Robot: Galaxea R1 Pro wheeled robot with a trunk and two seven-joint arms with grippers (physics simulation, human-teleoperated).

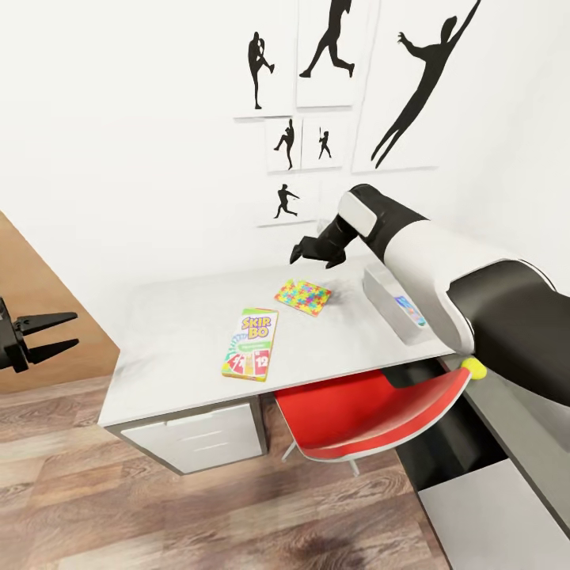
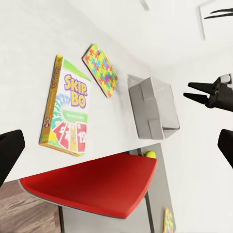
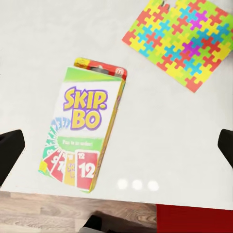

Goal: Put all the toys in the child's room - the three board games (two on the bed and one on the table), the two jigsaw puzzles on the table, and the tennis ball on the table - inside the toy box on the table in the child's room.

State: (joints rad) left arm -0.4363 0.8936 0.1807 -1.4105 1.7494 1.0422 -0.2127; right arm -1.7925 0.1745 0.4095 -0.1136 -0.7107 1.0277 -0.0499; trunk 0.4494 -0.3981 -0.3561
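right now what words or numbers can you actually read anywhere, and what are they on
"SKIP-BO": purple and yellow lettering on the lid of the SKIP-BO box lying on the table.
"12": on the red card drawn on that box's lid; the neighbouring cards' numbers are too blurred to read.
Green strip under the title: small print, too blurred to read.
Jigsaw puzzle: pattern alone, no text.
Wall pictures: silhouettes, no text.

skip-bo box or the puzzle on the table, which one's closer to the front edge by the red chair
The SKIP-BO box. It lies near the table's front edge, just above the red chair; the jigsaw puzzle lies farther back, toward the wall.
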